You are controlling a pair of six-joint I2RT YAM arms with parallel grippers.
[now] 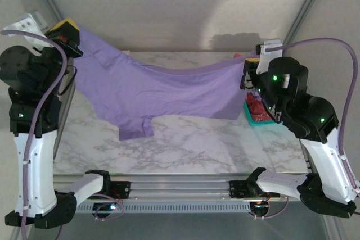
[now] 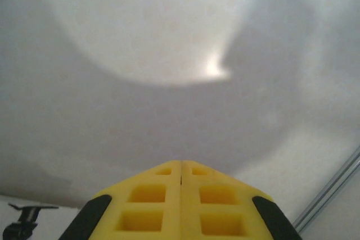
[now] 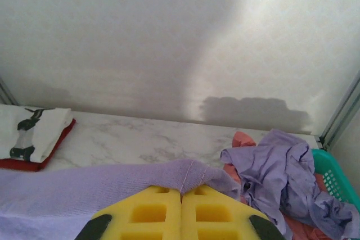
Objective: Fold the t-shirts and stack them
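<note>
Lavender-purple soft cloth t-shirt [image 1: 163,96] hangs stretched above the white marble table [image 1: 185,144]; my left gripper [image 1: 71,35] and right gripper [image 3: 181,190] are each clamped on one upper edge.

free: table [image 1: 191,150] front bare under my stretched shirt [image 1: 157,94] | blocked: shirt spans mid-air, side to side | right: basket [image 3: 333,177] heaped with shirts [image 3: 281,161] | back left: folded stack [image 3: 31,133] on table, near wall

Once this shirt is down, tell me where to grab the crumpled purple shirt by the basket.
Pinch the highest bunched fold of the crumpled purple shirt from above: it lies heaped over a coral shirt, and the teal basket rim likely blocks a sideways approach.
</note>
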